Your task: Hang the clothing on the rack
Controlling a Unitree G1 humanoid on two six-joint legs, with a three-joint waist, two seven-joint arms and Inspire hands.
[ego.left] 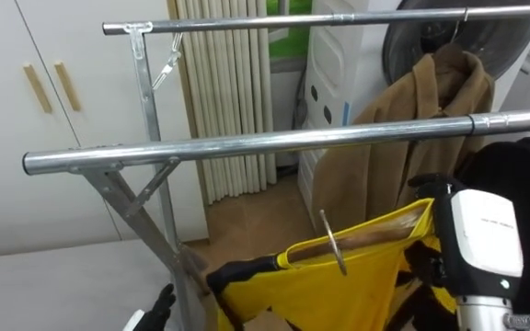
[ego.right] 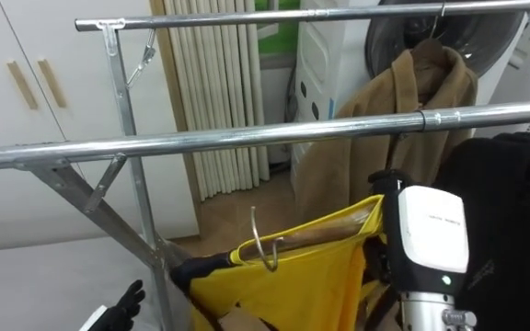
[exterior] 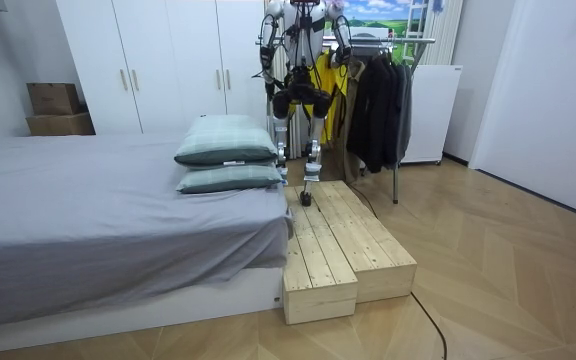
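Right hand (ego.left: 431, 187) was curled round the end of the hanger (ego.left: 366, 237), below the rail (ego.left: 247, 147), maybe so the hook (ego.left: 332, 244) could go on. Yellow top (ego.left: 339, 294) hung on the hanger; left hand (ego.left: 159, 308) was open.

We see a white wardrobe (exterior: 168, 60) behind a grey bed (exterior: 88, 230) with two pillows (exterior: 226, 152) stacked at its corner. Just beside the bed lies a wooden platform (exterior: 343, 240) on the floor (exterior: 508, 260). Cardboard boxes (exterior: 56, 108) sit by the wardrobe; a beige curtain (ego.left: 228, 92) hangs beside it.
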